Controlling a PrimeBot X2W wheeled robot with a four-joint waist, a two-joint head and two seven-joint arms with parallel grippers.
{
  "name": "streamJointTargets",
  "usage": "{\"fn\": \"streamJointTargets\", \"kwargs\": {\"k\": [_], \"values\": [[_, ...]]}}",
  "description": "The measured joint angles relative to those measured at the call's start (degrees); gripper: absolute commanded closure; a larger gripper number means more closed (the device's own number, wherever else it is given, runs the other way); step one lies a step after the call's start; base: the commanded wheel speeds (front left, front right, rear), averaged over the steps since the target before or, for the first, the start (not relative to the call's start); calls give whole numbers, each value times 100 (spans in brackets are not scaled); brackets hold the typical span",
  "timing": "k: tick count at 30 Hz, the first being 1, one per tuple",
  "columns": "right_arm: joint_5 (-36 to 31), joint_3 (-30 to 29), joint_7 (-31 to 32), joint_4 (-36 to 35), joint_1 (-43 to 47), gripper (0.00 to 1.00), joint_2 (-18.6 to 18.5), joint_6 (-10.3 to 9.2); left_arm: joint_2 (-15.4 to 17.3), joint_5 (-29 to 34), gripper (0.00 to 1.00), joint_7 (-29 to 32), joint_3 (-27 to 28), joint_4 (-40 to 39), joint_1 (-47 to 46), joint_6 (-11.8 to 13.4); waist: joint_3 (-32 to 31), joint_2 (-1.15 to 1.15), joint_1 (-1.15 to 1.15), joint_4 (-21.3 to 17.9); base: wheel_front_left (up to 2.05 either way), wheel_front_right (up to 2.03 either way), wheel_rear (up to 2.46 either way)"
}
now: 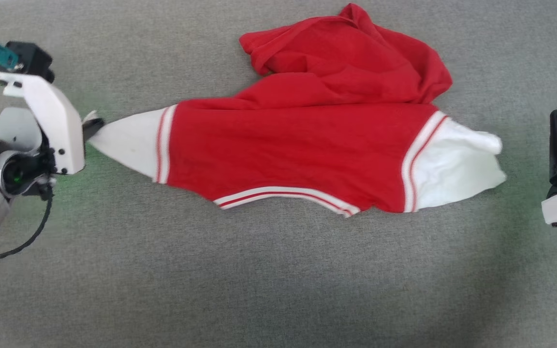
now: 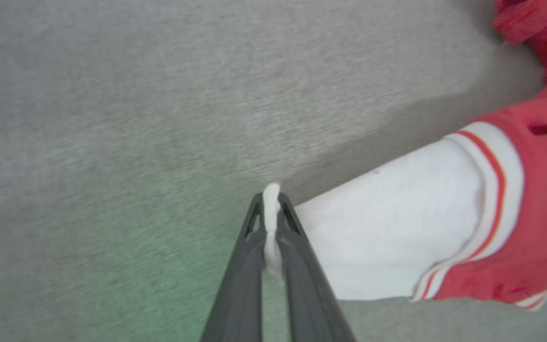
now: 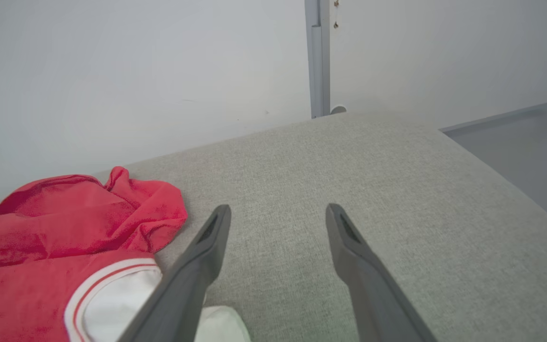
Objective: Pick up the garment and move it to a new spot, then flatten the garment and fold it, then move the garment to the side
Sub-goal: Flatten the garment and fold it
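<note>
Left wrist view has the left gripper (image 2: pixel 271 202) pinching a sleeve tip of the garment (image 2: pixel 397 228), so flattening looks in hand; the open right gripper (image 3: pixel 278 216) probably needs the opposite sleeve next.

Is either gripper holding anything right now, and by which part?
The left gripper is shut on the garment, pinching the tip of its white sleeve end. The right gripper is open, holding nothing.

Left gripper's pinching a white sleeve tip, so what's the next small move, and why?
Probably move the open right gripper onto the other white sleeve and close: that end lies loose beside it, and the garment is bunched at the top.
</note>
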Motion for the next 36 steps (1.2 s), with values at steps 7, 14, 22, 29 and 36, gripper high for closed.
{"fn": "streamJointTargets", "kwargs": {"k": [7,14,22,29,36], "values": [[-86,-23,244,-286,37,0,-41,0,-149,59,100,-229,-34,543,197,141,29,0,0,100,0,0,0],[-189,260,470,-445,17,0,-121,0,-399,25,66,-811,112,888,257,41,-8,0,0,157,0,0,0],[-288,1501,1082,-286,-180,0,-528,0,-469,-75,0,-1936,359,940,684,-60,-281,0,0,163,0,0,0],[367,2862,2528,-493,-143,0,-1550,1,-645,-33,0,-3531,637,811,1408,201,-435,0,0,348,0,0,0],[899,3320,3726,-1094,147,0,-2363,1,-905,1270,0,-3733,1931,-202,2056,906,-479,0,0,726,0,0,0]]}}
